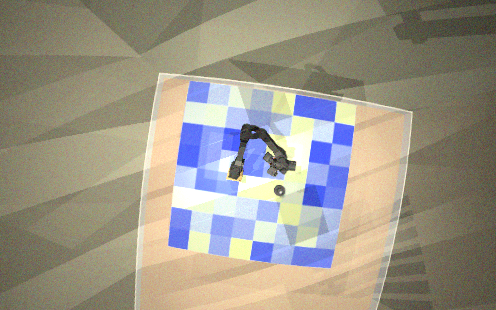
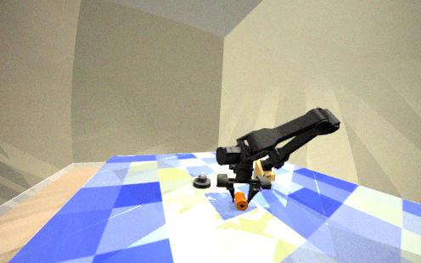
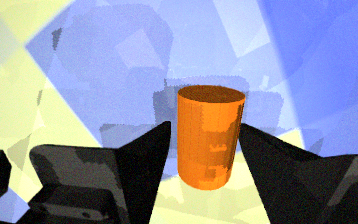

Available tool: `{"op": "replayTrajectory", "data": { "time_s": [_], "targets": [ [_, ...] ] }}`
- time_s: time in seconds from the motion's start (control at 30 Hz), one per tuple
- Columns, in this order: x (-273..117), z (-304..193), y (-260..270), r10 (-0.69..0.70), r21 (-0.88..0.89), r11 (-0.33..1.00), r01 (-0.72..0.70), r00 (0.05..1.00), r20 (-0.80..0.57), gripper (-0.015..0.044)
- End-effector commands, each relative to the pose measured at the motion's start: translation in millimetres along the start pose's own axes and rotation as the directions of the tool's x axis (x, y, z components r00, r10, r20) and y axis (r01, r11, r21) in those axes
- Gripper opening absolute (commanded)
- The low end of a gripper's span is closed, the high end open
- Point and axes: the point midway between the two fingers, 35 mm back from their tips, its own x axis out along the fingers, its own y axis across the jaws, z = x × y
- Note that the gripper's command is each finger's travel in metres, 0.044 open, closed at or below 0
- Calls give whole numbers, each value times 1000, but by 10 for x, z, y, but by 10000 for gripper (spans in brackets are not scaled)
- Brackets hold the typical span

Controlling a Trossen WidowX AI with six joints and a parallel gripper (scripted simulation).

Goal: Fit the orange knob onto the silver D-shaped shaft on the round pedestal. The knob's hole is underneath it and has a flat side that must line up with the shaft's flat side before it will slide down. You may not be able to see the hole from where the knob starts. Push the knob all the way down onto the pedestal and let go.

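The orange knob (image 2: pixel 240 198) (image 3: pixel 207 145) lies on its side on the checkered tabletop. A dark hole shows in its end facing the exterior camera; its flat side is too small to make out. My gripper (image 1: pixel 270 164) (image 2: pixel 241 203) (image 3: pixel 204 127) is partly open, its fingers down on either side of the knob. In the wrist view a narrow gap shows between the left finger and the knob, and the right fingertip is close to the knob's other side. The dark round pedestal (image 1: pixel 279 190) (image 2: pixel 202 184) stands upright a short way off, with the small shaft (image 2: pixel 202 174) on top.
The checkered tabletop is above a tan floor (image 1: pixel 382 150) with pale skirting. The arm's base (image 1: pixel 235 172) stands on the tabletop, with a tan block (image 2: pixel 265 174) at it. The arm bends over from there to the knob.
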Motion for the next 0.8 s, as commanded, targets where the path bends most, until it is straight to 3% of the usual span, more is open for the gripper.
{"op": "replayTrajectory", "data": {
  "time_s": [0.0, 0.3, 0.67, 0.77],
  "targets": [
    [10, -6, -7, -5, 3, 1000, 5, 1000, -3, 240],
    [10, -6, -7, -5, 3, 1000, 5, 1000, -3, 180],
    [-140, 0, 2, -5, -2, 1000, 5, 1000, -3, 180],
    [-140, 0, 2, -5, -84, 996, 4, 1000, -3, 180]
  ]
}}
